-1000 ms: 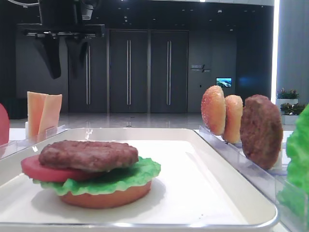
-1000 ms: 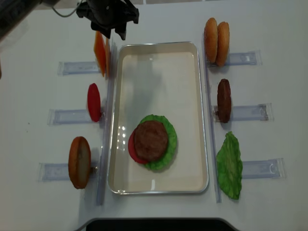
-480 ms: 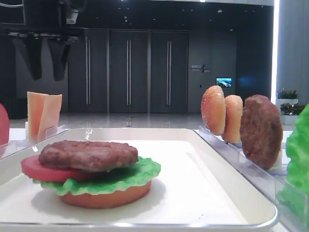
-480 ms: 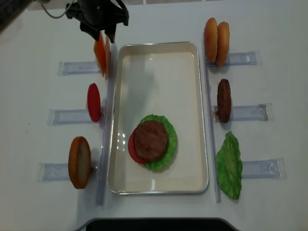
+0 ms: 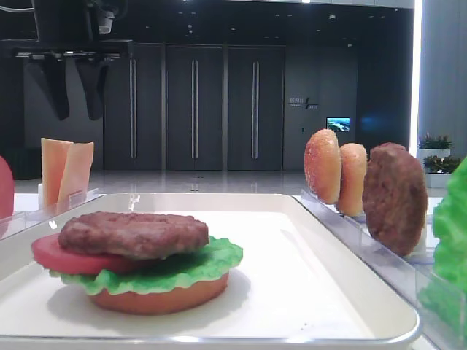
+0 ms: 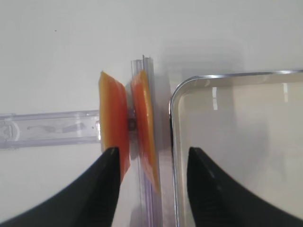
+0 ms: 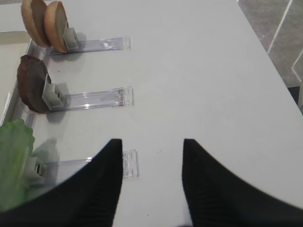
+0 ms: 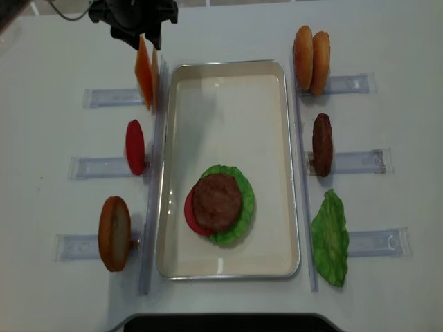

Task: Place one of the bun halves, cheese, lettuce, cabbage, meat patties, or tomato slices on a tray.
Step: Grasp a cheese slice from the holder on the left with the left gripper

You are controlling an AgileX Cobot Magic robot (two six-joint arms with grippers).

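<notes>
Two cheese (image 6: 113,124) slices stand on edge in a clear rack left of the white tray (image 8: 228,64). My left gripper (image 6: 152,153) hangs open just above them, with both slices below its fingers and untouched; it also shows from above as the left gripper (image 8: 142,38). On the tray lies a stack: a bun half (image 5: 160,299), lettuce (image 8: 244,200), a tomato slice (image 8: 188,216) and a meat patty (image 8: 217,200) on top. My right gripper (image 7: 151,146) is open over bare table beside the lettuce rack. No cabbage is in view.
Clear racks flank the tray. On the left stand a tomato slice (image 8: 135,146) and a bun half (image 8: 114,233). On the right are two bun halves (image 8: 311,50), a patty (image 8: 322,144) and a lettuce leaf (image 8: 330,238).
My left gripper has moved left from over the tray's far-left corner to above the cheese slices, staying open. Nothing else has moved.
</notes>
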